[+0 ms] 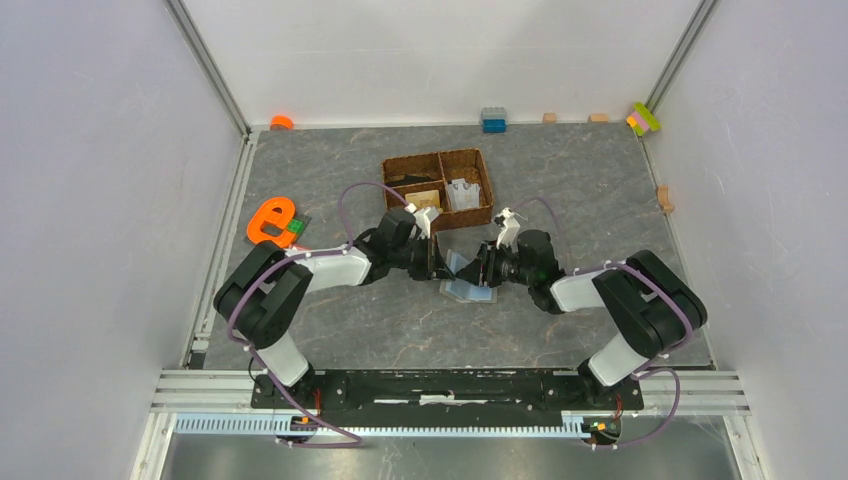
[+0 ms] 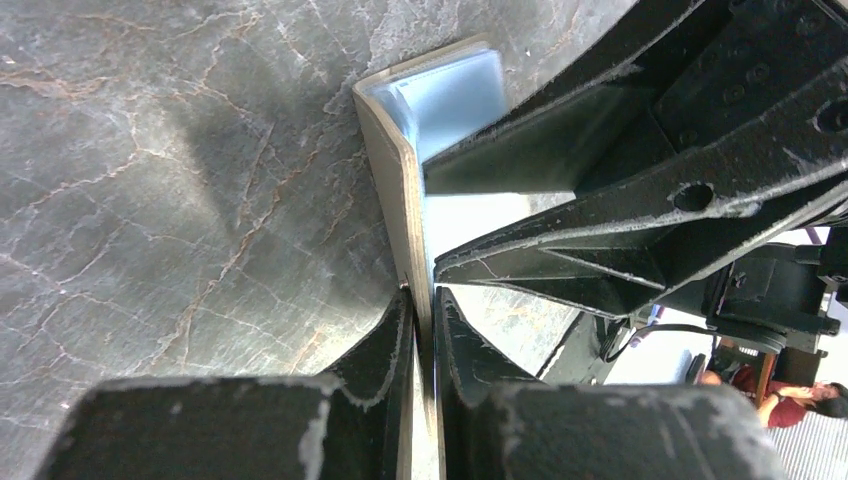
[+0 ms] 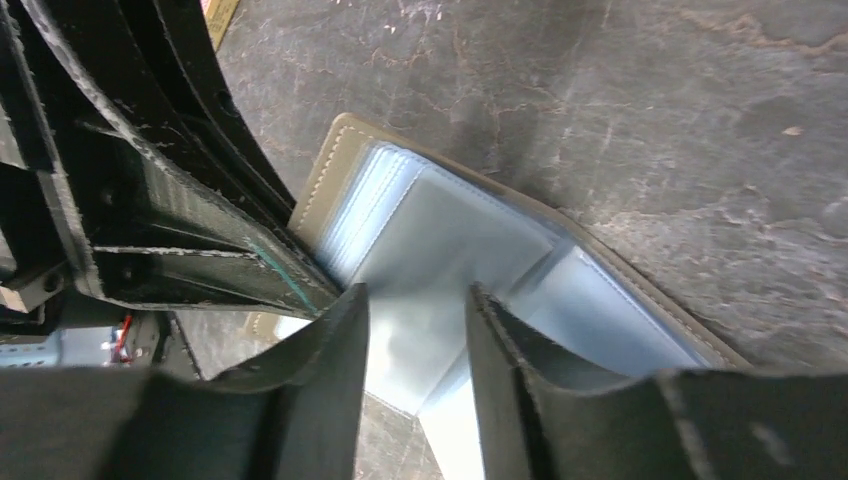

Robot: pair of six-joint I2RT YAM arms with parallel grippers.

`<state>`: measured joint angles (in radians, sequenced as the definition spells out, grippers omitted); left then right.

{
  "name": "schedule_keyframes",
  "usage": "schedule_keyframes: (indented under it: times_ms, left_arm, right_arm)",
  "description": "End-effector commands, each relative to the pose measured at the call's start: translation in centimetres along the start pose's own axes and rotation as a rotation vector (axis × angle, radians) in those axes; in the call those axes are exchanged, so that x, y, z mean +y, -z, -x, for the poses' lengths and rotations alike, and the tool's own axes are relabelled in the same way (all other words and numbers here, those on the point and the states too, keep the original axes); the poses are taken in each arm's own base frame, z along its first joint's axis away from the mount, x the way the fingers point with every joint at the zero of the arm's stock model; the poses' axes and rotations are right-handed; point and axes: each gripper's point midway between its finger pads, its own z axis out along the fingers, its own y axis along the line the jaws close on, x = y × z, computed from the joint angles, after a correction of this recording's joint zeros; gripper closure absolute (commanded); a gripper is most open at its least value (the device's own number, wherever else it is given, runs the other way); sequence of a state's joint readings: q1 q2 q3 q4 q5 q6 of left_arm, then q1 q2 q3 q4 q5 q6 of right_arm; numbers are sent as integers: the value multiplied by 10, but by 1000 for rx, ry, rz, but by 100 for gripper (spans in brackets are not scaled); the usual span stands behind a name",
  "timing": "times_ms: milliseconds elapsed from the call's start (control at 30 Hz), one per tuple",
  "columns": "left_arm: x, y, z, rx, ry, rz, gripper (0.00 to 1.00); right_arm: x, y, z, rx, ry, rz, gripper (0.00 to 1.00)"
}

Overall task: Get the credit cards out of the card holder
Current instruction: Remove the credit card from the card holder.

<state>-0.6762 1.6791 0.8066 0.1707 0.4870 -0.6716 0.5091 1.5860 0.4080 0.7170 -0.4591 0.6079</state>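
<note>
Two grippers are set to the holder (image 1: pixel 468 282), which is spread open on the table (image 1: pixel 580 190), midway between its left and right edges and just in front of the basket (image 1: pixel 437 155).

One cover is stood up on edge and is pinched between the fingers of the left gripper (image 2: pixel 422 310), which is clamped shut on it. This grip is judged to serve as an anchor, so that the holder is kept open and is not dragged when a card is pulled. The other cover is left flat on the table.

From the opposite side the right gripper (image 3: pixel 415 300) is pushed into the fold. Its jaws are held apart, astride a clear inner sleeve, and nothing is seen pinched between them. Such a spacing is judged suited to closing on a sleeve's contents.

No cards can be made out in the light-blue sleeves; they may be hidden by the fingers. A tan piece (image 1: pixel 425 197) is seen in the basket's near-left compartment, but whether it is a card cannot be told.
</note>
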Motion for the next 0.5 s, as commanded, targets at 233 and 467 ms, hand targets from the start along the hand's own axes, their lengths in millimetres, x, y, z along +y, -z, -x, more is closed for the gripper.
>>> schedule_keyframes:
  times_ms: [233, 467]
  left_arm:
    - [-39, 2, 18, -50, -102, -134, 83]
    - [-34, 5, 21, -68, -97, -103, 83]
  right_arm:
    - [-7, -13, -1, 47, 27, -51, 82]
    - [-27, -9, 2, 70, 81, -171, 91]
